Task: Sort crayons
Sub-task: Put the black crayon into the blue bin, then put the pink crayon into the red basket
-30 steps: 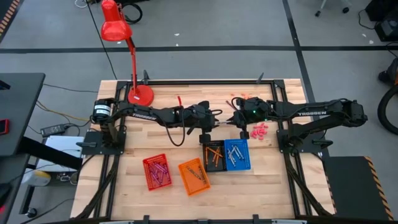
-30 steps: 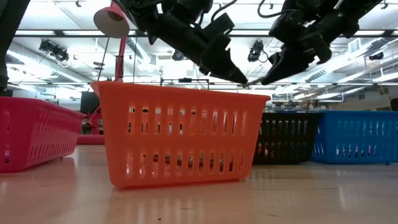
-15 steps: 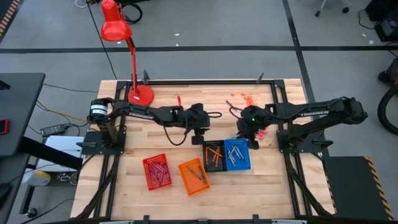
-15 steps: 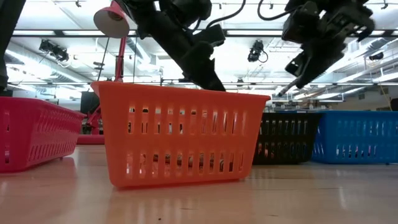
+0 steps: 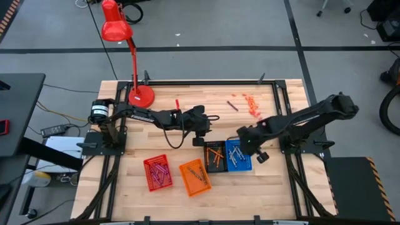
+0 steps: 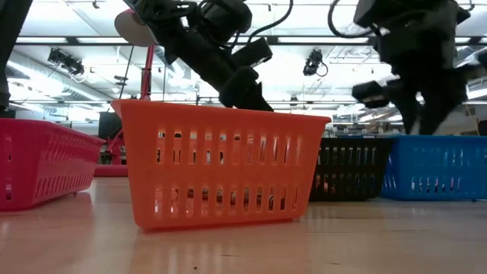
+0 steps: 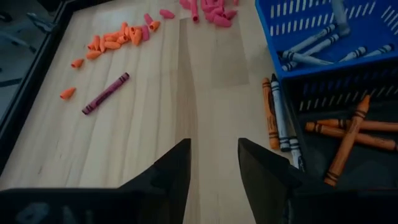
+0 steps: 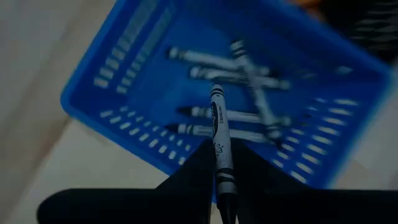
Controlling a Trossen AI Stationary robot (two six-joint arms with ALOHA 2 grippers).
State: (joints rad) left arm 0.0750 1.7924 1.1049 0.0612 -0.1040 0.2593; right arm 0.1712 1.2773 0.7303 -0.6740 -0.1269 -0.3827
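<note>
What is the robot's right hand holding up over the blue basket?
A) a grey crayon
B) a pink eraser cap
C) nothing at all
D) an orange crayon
A: in the right wrist view the right gripper has its jaws shut on a silvery grey crayon, poised above the blue basket, where other grey crayons already lie.

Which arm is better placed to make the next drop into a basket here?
The right. Its pincer is shut on a grey crayon directly above the blue basket, which already holds grey crayons. The left pincer is open and empty over bare table beside the black basket.
</note>
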